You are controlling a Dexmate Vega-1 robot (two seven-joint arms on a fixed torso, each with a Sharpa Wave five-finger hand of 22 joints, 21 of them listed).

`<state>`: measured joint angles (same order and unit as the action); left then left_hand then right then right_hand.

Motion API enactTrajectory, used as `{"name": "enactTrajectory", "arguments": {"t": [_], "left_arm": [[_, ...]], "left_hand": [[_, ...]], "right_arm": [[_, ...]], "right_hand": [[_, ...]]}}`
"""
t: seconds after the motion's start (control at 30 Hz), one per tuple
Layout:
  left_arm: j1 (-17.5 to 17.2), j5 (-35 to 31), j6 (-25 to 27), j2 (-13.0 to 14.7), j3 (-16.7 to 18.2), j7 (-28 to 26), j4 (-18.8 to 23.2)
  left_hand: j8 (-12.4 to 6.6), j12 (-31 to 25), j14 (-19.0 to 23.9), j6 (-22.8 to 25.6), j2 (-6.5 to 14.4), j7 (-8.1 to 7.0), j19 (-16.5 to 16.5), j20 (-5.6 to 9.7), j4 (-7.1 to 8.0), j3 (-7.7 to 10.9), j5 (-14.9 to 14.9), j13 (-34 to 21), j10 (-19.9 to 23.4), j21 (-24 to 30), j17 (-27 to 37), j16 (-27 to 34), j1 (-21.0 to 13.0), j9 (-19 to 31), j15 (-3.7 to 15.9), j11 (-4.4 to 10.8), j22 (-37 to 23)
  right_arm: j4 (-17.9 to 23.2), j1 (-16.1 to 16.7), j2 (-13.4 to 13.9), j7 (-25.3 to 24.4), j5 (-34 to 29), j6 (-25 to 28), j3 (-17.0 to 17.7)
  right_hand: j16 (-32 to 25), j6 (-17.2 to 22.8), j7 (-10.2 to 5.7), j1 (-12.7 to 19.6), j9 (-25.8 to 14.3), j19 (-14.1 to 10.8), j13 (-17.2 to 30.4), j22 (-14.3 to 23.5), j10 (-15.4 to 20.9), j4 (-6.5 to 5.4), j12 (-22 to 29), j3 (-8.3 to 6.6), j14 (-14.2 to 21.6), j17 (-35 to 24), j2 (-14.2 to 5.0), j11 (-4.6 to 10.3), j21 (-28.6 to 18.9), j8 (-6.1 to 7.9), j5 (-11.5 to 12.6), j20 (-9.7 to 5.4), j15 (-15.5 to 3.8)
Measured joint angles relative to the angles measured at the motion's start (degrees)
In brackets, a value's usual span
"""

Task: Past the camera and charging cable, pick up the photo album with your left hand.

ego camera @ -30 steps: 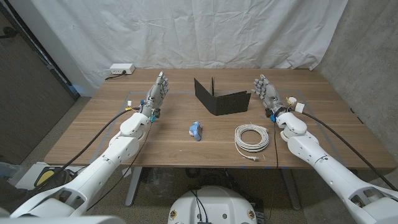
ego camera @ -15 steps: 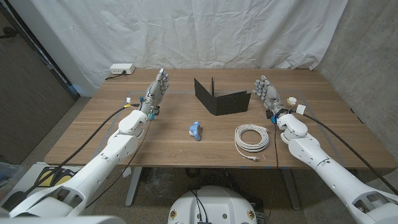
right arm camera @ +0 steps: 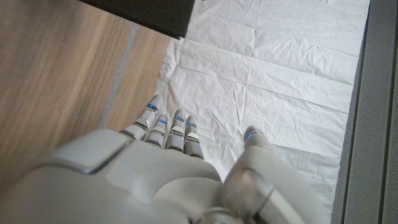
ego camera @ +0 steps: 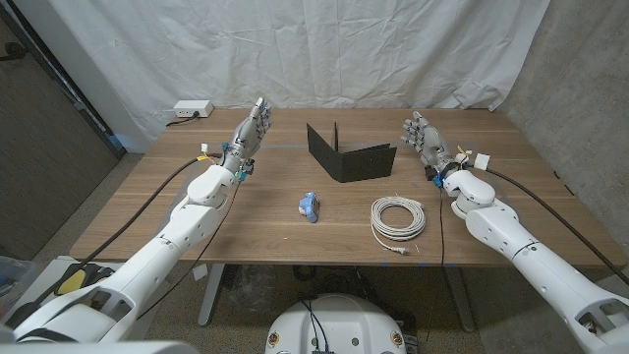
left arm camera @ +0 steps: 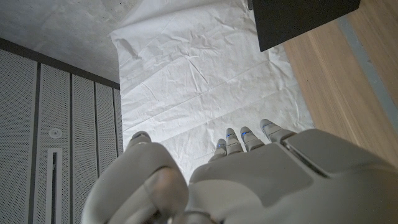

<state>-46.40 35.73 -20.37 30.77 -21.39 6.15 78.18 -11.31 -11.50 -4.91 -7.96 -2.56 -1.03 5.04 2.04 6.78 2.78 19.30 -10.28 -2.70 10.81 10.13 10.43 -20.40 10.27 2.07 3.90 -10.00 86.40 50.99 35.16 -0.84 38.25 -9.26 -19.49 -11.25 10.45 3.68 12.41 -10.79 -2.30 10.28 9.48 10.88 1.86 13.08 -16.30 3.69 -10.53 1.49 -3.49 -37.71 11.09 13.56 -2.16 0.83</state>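
Note:
A black photo album [ego camera: 346,156] stands open on its edge at the far middle of the table; a corner of it also shows as the album [left arm camera: 303,18] and the album [right arm camera: 149,12] in the wrist views. Nearer the front lie a small blue camera [ego camera: 309,206] and a coiled white charging cable [ego camera: 398,217]. My left hand [ego camera: 248,140] is raised to the left of the album, fingers straight and apart, holding nothing. My right hand [ego camera: 426,144] is up to the right of the album, fingers likewise apart and empty.
A white power strip [ego camera: 191,111] lies at the table's far left corner. A white cloth backdrop [ego camera: 324,49] hangs behind the table. Bare wood [ego camera: 147,206] stretches along the left side, and a grey wall stands to the right.
My left hand has risen a little. My right hand has risen slightly. The album, camera and cable have not moved.

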Motion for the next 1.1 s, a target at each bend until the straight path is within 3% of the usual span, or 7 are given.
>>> {"name": "enactTrajectory", "arguments": {"t": [0.5, 0.77, 1.1], "left_arm": [[2.6, -2.0, 3.1, -1.3, -2.0, -1.3, -2.6], [4.7, -3.5, 4.1, -2.4, -3.4, -1.8, -4.8], [6.2, -5.1, 4.1, -2.1, -4.3, -1.5, -5.9]], "left_hand": [[0.00, -0.2, 0.5, 0.3, 0.2, -0.31, 0.0, 0.00, -0.40, 0.06, 0.2, 0.0, 0.3, 0.0, 0.0, 0.0, -0.6, 0.0, 0.02, 0.31, 0.0], [0.00, -0.2, 0.6, 0.3, 0.4, -0.31, 0.0, 0.00, -0.56, 0.23, 0.2, 0.0, 0.3, 0.0, 0.0, 0.0, -0.8, 0.0, 0.06, 0.31, 0.0], [0.00, -0.2, 0.6, 0.6, 0.3, -0.61, 0.0, 0.00, -0.79, -0.01, 0.2, 0.0, 0.5, 0.0, 0.0, 0.0, -1.4, 0.0, 0.07, 0.10, 0.0]], "right_arm": [[3.2, -1.3, 4.2, 2.4, 1.0, 3.0, 1.1], [2.6, -1.3, 3.6, 4.4, 3.1, 4.7, 1.4], [2.4, 0.8, 2.0, 3.5, 4.7, 2.3, 2.2]], "right_hand": [[0.0, 0.3, 0.31, 0.0, 0.0, -0.2, 0.0, 0.0, 0.8, 0.00, 0.0, 0.00, 0.6, 0.0, 0.00, -0.18, 0.4, 0.00, 0.0, 0.22, 0.20], [0.0, 0.6, 0.01, 0.0, 0.0, -0.2, 0.0, 0.0, 0.9, 0.00, 0.0, 0.00, 0.6, 0.0, 0.00, -0.29, 0.9, 0.00, 0.0, 0.22, 0.20], [0.0, 0.6, 0.01, 0.0, 0.0, -0.2, 0.0, 0.0, 0.9, 0.00, 0.0, 0.00, 0.6, 0.0, 0.00, -0.28, 1.3, 0.00, 0.0, 0.22, 0.20]]}}
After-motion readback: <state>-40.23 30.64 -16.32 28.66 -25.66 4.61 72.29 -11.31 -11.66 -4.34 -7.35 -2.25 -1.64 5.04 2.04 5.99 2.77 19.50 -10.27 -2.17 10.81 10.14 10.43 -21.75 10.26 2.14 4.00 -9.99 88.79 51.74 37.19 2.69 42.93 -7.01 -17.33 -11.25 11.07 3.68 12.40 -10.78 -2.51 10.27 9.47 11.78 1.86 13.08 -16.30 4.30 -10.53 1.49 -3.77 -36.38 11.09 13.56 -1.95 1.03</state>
